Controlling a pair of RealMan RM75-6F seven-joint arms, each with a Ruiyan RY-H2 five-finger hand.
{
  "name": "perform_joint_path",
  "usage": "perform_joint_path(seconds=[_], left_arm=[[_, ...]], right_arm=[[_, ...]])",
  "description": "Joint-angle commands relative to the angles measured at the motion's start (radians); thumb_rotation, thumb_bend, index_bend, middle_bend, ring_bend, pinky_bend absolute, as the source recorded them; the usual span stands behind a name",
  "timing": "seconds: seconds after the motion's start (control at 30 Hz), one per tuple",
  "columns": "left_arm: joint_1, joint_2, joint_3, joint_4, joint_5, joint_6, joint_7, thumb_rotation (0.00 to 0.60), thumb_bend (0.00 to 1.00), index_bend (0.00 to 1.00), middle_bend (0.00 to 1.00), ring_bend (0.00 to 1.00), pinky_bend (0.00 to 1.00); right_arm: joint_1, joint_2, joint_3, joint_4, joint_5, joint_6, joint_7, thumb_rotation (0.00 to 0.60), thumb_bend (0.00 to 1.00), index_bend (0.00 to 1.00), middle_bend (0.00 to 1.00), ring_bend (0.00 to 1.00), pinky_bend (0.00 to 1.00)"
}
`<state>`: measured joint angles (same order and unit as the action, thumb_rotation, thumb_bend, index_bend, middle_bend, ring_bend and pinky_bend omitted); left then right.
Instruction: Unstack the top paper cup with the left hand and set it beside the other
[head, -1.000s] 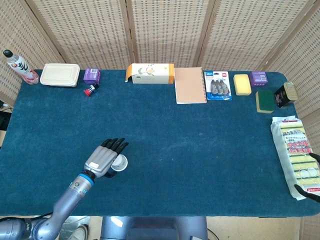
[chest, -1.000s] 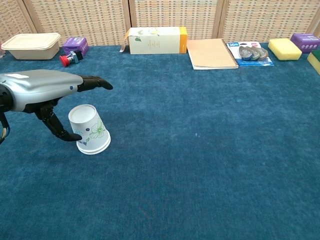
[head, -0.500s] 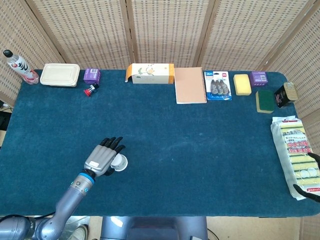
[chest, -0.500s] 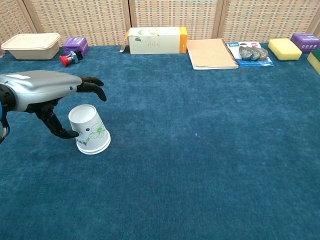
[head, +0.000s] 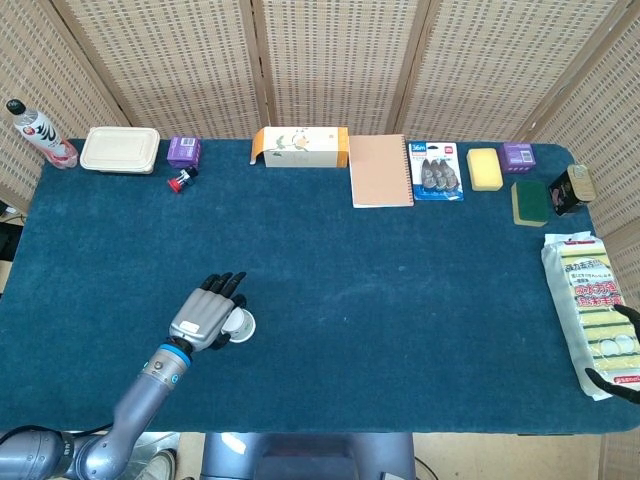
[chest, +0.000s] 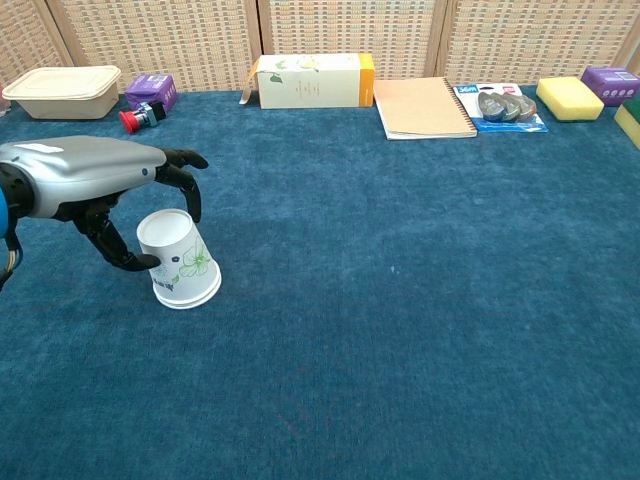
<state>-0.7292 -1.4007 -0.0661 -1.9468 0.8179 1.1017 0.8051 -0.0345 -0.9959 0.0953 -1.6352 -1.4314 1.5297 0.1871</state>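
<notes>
- The blue table (head: 400, 300) carries the work at its near left, where the stacked paper cups (chest: 178, 258) stand upside down, rims on the cloth, well apart from everything along the far edge
- The left arm (head: 135, 395) reaches in from the near left corner and puts the left hand (chest: 85, 180) over and just behind the stack
- That hand is half curled around the top of the stack: the fingers (chest: 185, 175) arch above the upturned base, and the thumb comes in low at the side facing the hand and looks to be at the wall or a hair off it; nothing is lifted and no firm hold shows
- By my reading the step in hand is the grasp itself, before any separating
- The next move calls for closing thumb and fingers on the upper cup alone, near its base, then drawing it straight up so the lower one stays seated; a squeeze too low would likely take both
- The right hand (head: 625, 345) shows only as dark fingertips at the far right edge by the sponge pack (head: 590, 310); they are spread well apart
</notes>
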Motion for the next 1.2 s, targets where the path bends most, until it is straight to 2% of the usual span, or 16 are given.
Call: perform_joint_path(seconds=[0.03,0.37,0.6,0.8,0.93,1.07,1.2], left_arm=[[-0.002,0.004,0.002,-0.002,0.000,0.006,-0.005,0.600,0.27,0.33,0.00,0.00,0.07],[-0.005,0.052,0.005,-0.052,0.024,0.039,-0.026,0.600,0.27,0.35,0.00,0.00,0.07],[0.002,0.117,0.002,-0.128,0.049,0.070,-0.040,0.600,0.27,0.35,0.00,0.00,0.07],[0.025,0.232,-0.008,-0.231,0.112,0.099,-0.094,0.600,0.27,0.35,0.00,0.00,0.07],[0.046,0.320,-0.028,-0.282,0.153,0.098,-0.178,0.600,0.27,0.35,0.00,0.00,0.07],[0.067,0.409,-0.049,-0.301,0.178,0.087,-0.273,0.600,0.27,0.35,0.00,0.00,0.07],[0.086,0.458,-0.038,-0.264,0.192,0.049,-0.340,0.600,0.27,0.35,0.00,0.00,0.07]], right_arm=[[0.000,0.000,0.000,0.000,0.001,0.000,0.000,0.600,0.10,0.16,0.02,0.00,0.00],[-0.001,0.001,0.000,-0.002,0.001,0.001,0.002,0.600,0.10,0.16,0.02,0.00,0.00],[-0.001,0.002,0.000,-0.001,0.003,0.000,0.006,0.600,0.10,0.16,0.02,0.00,0.00],[-0.002,0.004,0.001,-0.002,0.005,0.002,0.009,0.600,0.10,0.16,0.02,0.00,0.00],[-0.001,0.002,0.001,-0.002,0.005,0.001,0.005,0.600,0.10,0.16,0.02,0.00,0.00],[-0.001,0.001,-0.001,-0.004,0.002,0.003,-0.001,0.600,0.10,0.16,0.02,0.00,0.00],[0.000,-0.001,-0.003,-0.008,-0.001,0.002,-0.011,0.600,0.10,0.16,0.02,0.00,0.00]])
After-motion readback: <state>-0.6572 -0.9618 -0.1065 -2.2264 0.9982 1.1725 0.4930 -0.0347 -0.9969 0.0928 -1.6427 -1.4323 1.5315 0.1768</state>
